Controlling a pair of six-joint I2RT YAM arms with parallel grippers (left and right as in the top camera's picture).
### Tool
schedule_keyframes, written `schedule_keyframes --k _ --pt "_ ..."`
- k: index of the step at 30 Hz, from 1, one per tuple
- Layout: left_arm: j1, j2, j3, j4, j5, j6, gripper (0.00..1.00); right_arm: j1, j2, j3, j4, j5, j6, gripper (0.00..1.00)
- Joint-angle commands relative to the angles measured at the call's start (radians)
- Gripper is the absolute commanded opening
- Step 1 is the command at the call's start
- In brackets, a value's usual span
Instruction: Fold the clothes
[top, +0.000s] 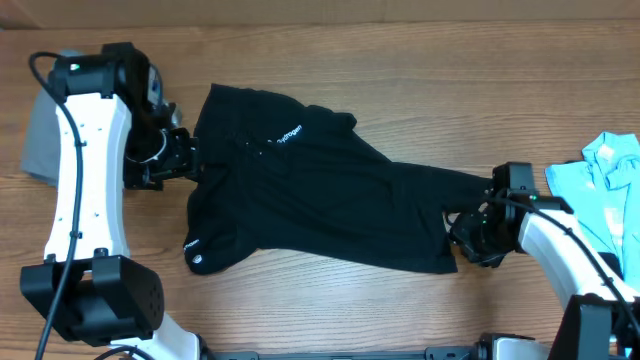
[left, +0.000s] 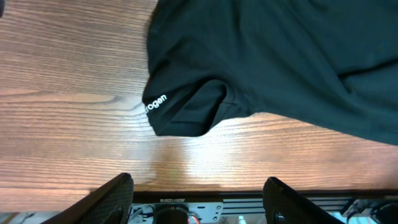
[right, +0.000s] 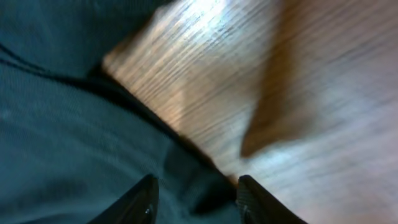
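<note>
- You are looking at a fold that is barely beginning: the large black short-sleeved cloth shirt (top: 320, 200) is lying across the middle of the overhead frame on the brown wooden desk (top: 400, 60), rumpled and slanting from upper left to lower right, with no neat crease showing.
- Your left end effector (top: 185, 160) is sitting at the shirt's left edge; in the left wrist view its fingers are standing wide apart with only bare desk between them, and a sleeve with white lettering is lying just beyond, so it is released and gripping nothing.
- Your right end effector (top: 465, 235) is hovering at the shirt's lower right edge; in the right wrist view its fingers are parted over the dark hem and are not clamping it, as far as I can judge.
- A light-blue cloth garment (top: 610, 175) is waiting at the right edge and a grey cloth garment (top: 40, 140) at the left edge.
- By my reading, flattening, every fold and the other garments are all waiting to be done.
</note>
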Motion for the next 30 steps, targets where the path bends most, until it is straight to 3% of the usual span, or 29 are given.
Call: schedule_keyframes --k 1,9,21,30 --pt "0.002 -0.018 -0.044 0.002 0.027 -0.014 0.7 -0.002 -0.003 -0.08 0.074 -0.111 0.002 0.44" --pt "0.018 -0.018 -0.193 0.084 0.023 -0.015 0.7 -0.002 -0.001 -0.113 0.104 -0.17 -0.049 0.16" --pt "0.087 -0.019 -0.447 0.239 0.148 0.032 0.69 -0.002 -0.009 -0.016 0.004 -0.115 -0.051 0.09" --pt "0.049 -0.019 -0.651 0.502 0.18 -0.009 0.7 -0.002 -0.009 -0.016 0.014 -0.115 -0.051 0.09"
